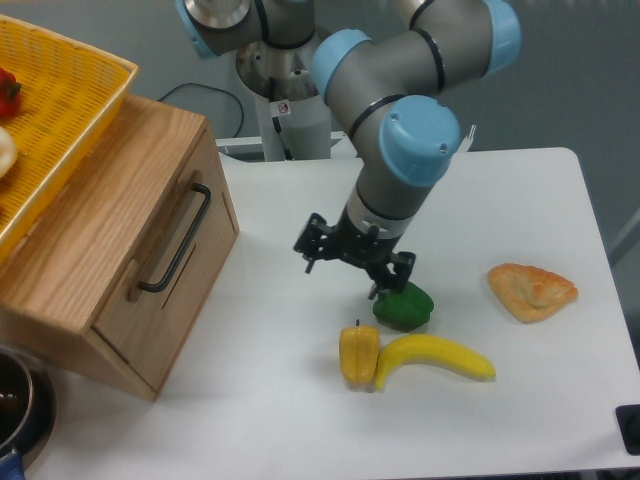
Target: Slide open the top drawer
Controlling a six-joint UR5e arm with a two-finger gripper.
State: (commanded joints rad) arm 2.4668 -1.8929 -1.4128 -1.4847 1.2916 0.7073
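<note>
The top drawer (196, 278) is a light-oak front panel facing right in the oak cabinet at the left. It sits flush with the cabinet shell, closed. Its long black bar handle (176, 240) runs diagonally along the panel. My gripper (342, 278) hangs over the table in the middle, well to the right of the handle and touching nothing. Its two fingers point down and stand apart, with nothing between them. One fingertip (373, 292) is well above a green pepper (404, 307).
A yellow woven basket (60, 110) with produce rests on the cabinet top. A yellow pepper (358, 354), a banana (435, 358) and a pastry (531, 290) lie on the white table. A dark pot (18, 405) sits at the bottom left.
</note>
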